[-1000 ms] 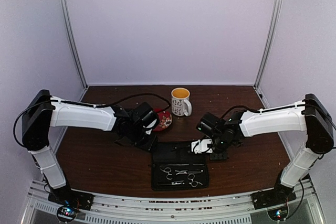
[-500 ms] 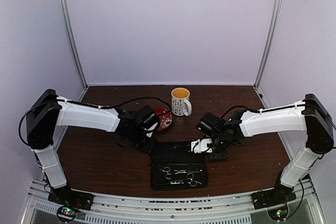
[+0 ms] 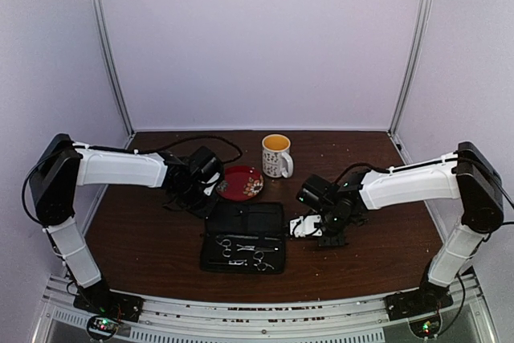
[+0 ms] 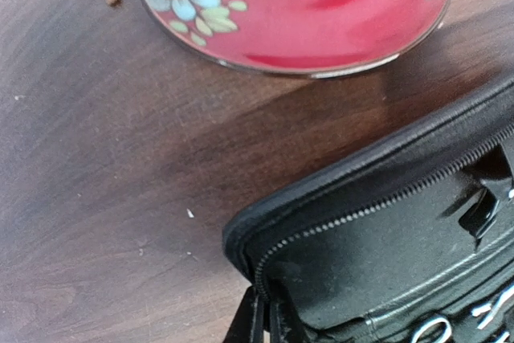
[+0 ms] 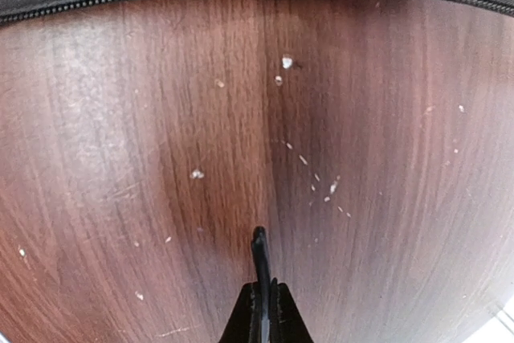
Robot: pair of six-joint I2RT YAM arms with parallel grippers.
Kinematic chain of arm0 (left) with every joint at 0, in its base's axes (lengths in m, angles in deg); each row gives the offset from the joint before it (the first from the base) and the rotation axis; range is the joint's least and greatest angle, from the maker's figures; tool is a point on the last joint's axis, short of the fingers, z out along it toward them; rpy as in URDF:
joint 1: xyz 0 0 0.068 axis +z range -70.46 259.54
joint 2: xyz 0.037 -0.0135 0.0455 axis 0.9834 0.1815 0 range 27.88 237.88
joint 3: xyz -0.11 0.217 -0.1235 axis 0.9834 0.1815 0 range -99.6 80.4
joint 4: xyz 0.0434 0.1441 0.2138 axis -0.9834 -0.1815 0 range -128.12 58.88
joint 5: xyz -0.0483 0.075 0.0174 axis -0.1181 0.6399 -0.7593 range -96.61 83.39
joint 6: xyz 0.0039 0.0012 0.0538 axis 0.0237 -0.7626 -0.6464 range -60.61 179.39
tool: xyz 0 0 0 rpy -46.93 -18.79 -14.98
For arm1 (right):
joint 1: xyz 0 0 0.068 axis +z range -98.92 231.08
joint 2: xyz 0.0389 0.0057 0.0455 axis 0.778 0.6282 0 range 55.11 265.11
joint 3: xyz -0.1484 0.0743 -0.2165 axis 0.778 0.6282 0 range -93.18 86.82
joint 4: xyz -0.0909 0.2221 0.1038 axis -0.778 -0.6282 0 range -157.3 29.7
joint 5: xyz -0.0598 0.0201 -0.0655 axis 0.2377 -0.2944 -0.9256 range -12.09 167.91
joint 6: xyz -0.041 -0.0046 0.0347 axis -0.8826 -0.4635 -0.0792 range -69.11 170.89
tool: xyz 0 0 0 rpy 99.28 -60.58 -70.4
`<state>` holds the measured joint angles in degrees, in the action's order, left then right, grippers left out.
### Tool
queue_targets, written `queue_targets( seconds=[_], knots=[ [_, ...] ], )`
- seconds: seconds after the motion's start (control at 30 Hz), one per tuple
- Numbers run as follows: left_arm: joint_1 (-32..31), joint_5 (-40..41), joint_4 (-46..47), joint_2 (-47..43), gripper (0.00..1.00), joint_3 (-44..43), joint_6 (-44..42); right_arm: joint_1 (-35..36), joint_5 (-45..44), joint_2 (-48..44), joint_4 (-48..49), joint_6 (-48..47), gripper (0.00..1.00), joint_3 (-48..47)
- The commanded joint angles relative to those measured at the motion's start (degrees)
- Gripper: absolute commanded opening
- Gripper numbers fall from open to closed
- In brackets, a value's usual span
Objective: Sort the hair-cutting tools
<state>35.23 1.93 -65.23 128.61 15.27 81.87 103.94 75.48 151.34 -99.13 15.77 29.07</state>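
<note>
Sorting not yet begun: the open case [image 3: 249, 216] lies at lower centre of the overhead view. The scissors [image 3: 225, 244] gleam in its lower half, while the thin black clips cannot be made out against the dark lining.

The left gripper [image 4: 261, 320], at the bottom edge of its wrist view, is pinched tight on the case's corner rim beside the zip. The right gripper [image 5: 261, 295] is closed on a thin black piece, over bare table [image 5: 161, 158] just right of the case.

The weak point looks to be that nip of fabric. It is a thin hold, and a tug could slip off or lift the corner enough to fold the lid over the tools or slide the scissors about.

The saucer [image 4: 297, 6] sits close above the held corner – a sideways swing could knock it, or the mug [image 3: 276, 156] behind. The right claw must also open before it can lift anything flat off the lining.
</note>
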Motion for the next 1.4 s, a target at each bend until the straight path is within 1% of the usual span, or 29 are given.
queue_targets(
  seconds=[0.0,0.1,0.17,0.2,0.3,0.37,0.47,0.67,1.03,1.1,1.17,1.27,1.3,1.37],
  knots=[
    [-0.2,-0.9,0.2,1.4,0.00,0.2,-1.1,0.0,1.9,3.0,-1.3,1.4,0.01,-1.9],
    [-0.2,-0.2,0.1,0.9,0.00,0.4,-1.2,0.0,2.1,4.5,-1.8,1.6,0.03,-2.6],
    [-0.2,0.0,0.2,0.6,0.00,0.5,-1.2,0.0,2.1,5.3,-2.3,1.9,0.07,-3.0],
    [-0.2,0.0,0.2,0.5,0.00,0.7,-1.1,0.0,2.1,5.6,-2.5,2.1,0.10,-3.2],
    [-0.2,0.0,0.2,0.2,0.00,0.7,-1.2,-0.1,1.3,5.2,-2.8,2.8,0.25,-2.6],
    [-0.2,0.0,0.3,-0.2,0.05,0.8,-1.2,-0.2,1.0,4.2,-3.2,3.3,0.30,-1.9],
    [-0.2,0.1,0.3,-1.3,0.09,1.1,-1.5,-1.0,2.4,2.1,-5.0,3.8,0.31,-0.9],
    [-0.2,0.6,0.0,-2.8,0.11,0.9,-2.4,-1.9,1.7,-0.1,-6.4,4.0,0.32,2.1],
    [-0.2,0.0,0.1,-3.4,0.13,0.1,-3.6,-5.7,2.1,0.1,-7.2,5.4,0.30,3.2],
    [-0.2,0.2,0.0,-3.5,0.13,0.0,-3.8,-6.2,2.3,0.6,-7.4,5.6,0.28,3.0],
    [-0.3,0.1,-0.1,-3.7,0.13,0.0,-4.2,-6.5,3.1,1.3,-8.0,5.6,0.20,2.9],
    [-0.3,0.0,-0.1,-4.8,0.17,0.0,-5.5,-6.8,4.0,1.9,-8.2,5.7,0.06,2.6],
    [-0.4,0.2,-0.1,-5.5,0.18,0.0,-5.9,-6.9,4.3,1.9,-8.1,5.8,0.03,2.3],
    [-1.0,0.7,-0.1,-7.1,0.20,0.1,-6.2,-7.4,4.4,1.3,-7.9,6.1,0.01,1.8]
  ],
)
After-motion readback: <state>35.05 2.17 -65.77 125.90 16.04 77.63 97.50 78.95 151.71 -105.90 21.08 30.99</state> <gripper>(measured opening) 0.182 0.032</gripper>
